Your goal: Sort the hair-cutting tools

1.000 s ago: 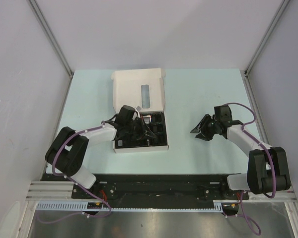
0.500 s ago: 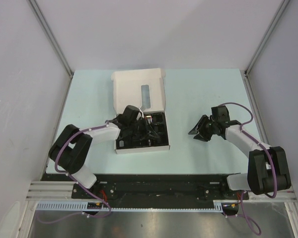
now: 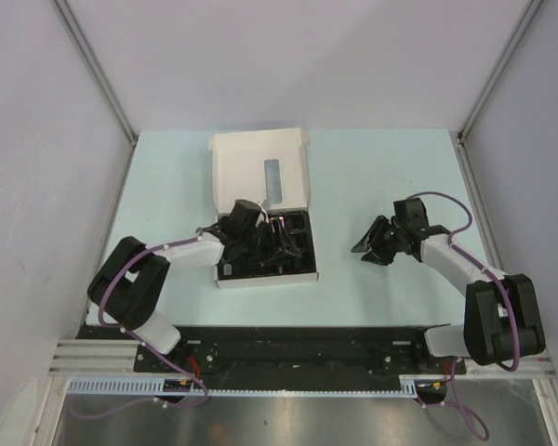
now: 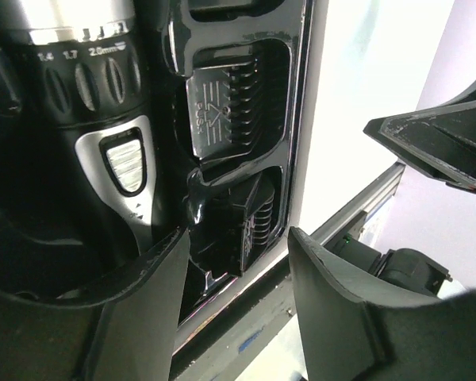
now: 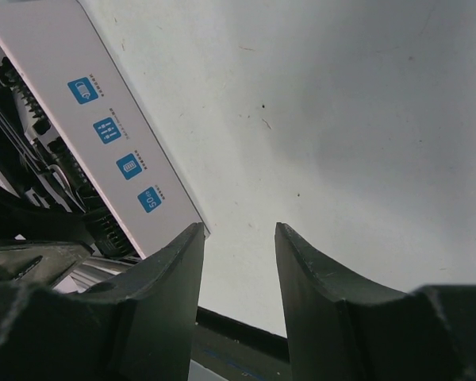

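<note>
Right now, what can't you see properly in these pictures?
- Top view: the left claw covers much of the black tray; the rest is too small.
- Left wrist view: the clipper is cut off by the top edge.
- Right wrist view: the white box runs off the left edge.

Both arms are extended forward, and both grippers are seen parted.
The left arm (image 3: 172, 251) is folded at the elbow near the left edge and stretched low toward the middle, with the left gripper (image 3: 277, 243) pointed to the right. In the wrist view its jaws are spread well apart, and nothing is clamped between the fingers (image 4: 143, 317). The right arm (image 3: 451, 260) is bent up from its base and angled leftward. The right gripper (image 3: 365, 249) is tipped down and to the left, its fingers (image 5: 163, 286) partly spread, with nothing gripped.
</note>
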Tool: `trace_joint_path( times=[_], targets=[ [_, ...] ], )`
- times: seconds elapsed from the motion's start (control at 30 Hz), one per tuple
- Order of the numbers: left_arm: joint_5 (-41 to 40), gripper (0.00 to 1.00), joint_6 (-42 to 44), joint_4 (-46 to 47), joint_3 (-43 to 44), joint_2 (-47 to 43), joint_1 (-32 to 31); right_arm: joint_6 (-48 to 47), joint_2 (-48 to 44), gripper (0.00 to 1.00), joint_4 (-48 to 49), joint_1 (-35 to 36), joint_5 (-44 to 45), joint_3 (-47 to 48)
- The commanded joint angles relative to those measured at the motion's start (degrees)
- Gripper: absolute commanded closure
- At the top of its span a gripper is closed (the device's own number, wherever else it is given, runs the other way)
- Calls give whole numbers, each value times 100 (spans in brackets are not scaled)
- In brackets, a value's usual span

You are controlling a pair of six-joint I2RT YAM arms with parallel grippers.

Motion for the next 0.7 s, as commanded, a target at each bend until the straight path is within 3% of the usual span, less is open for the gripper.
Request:
trace_joint_path(
  times=[0.0,0.13,0.23,0.37,0.57,0.67],
  targets=[
    [-251,41,235,-262,36,-439,-35,28,-77,53,205,145,39,199],
    [-426,41,437,-446,97,-835,-35,-94,-243,54,556,435,-58,207],
    [-594,41,752,-657,185,-1230,-35,-296,-270,64,995,918,-111,321],
    [-989,38,1158,-938,221,-1670,88,-481,35,85,1583,1682,-102,628],
    [-928,36,1404,-1106,1,-2276,668,-578,924,98,1419,2632,776,1411],
    [-1033,35,1518,-1246,-113,-2540,870,-657,1293,100,1252,2913,1321,1622]
  ],
)
